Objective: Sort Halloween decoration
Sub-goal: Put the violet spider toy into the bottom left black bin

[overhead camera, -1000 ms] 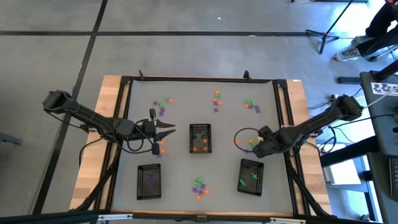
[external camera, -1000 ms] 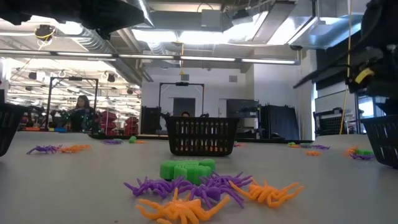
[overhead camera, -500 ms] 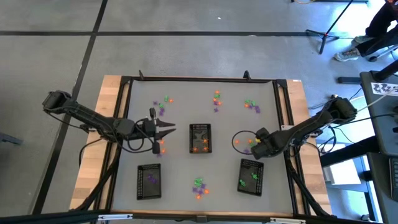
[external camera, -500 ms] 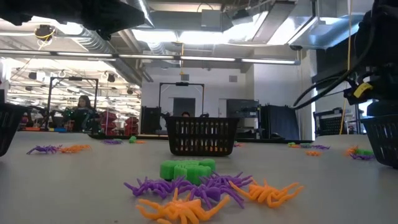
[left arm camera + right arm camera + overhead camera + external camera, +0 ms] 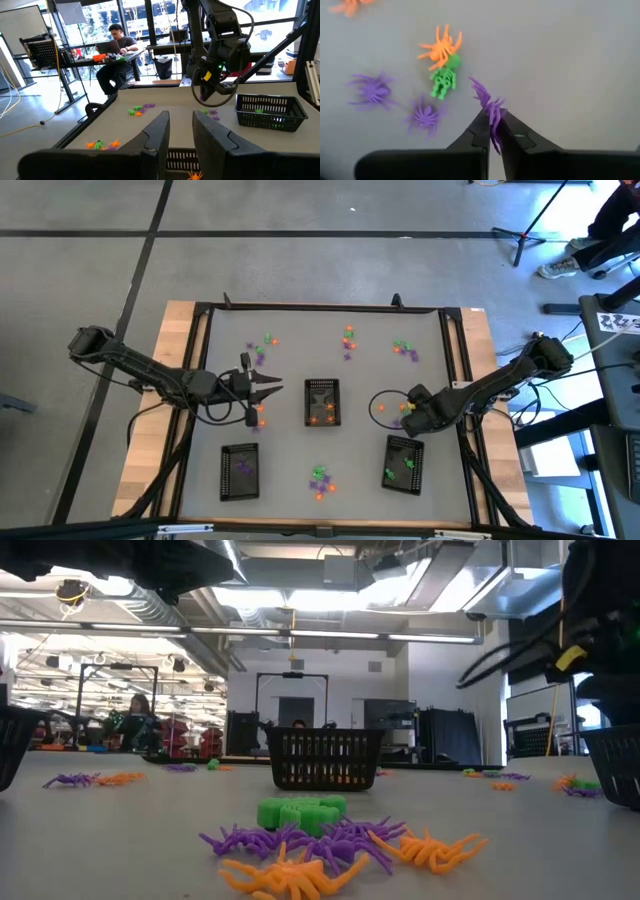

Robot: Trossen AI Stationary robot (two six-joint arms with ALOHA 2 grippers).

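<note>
Right gripper (image 5: 492, 131) down at the grey tabletop (image 5: 290, 370) on the right side, between the middle black mesh tray (image 5: 321, 401) and the front right black mesh tray (image 5: 403, 463), fingers pinched together on a small purple plastic spider (image 5: 490, 109) whose legs stick out past the fingertips. Just beside that grip, on the table: an orange plastic spider (image 5: 440, 48) touching a small green plastic skeleton figure (image 5: 443, 82), plus two more purple spiders (image 5: 372, 90) a little apart from them. Left gripper (image 5: 272, 388) held over the table's left half, pointing toward the middle tray, fingers (image 5: 156, 131) set apart with a clear gap and nothing between them; two orange spiders and a purple one on the table beside the gripper's body. More of the tiny orange, purple and green trinkets scattered in clusters along the far side of the table (image 5: 347, 340) and in a heap near the front edge (image 5: 318, 842), where green pieces lie behind purple and orange spiders. Front left black mesh tray (image 5: 239, 471) with purple bits inside, front right tray with green bits, middle tray with orange ones. Beyond the table, a seated person at a desk (image 5: 117, 49).
</note>
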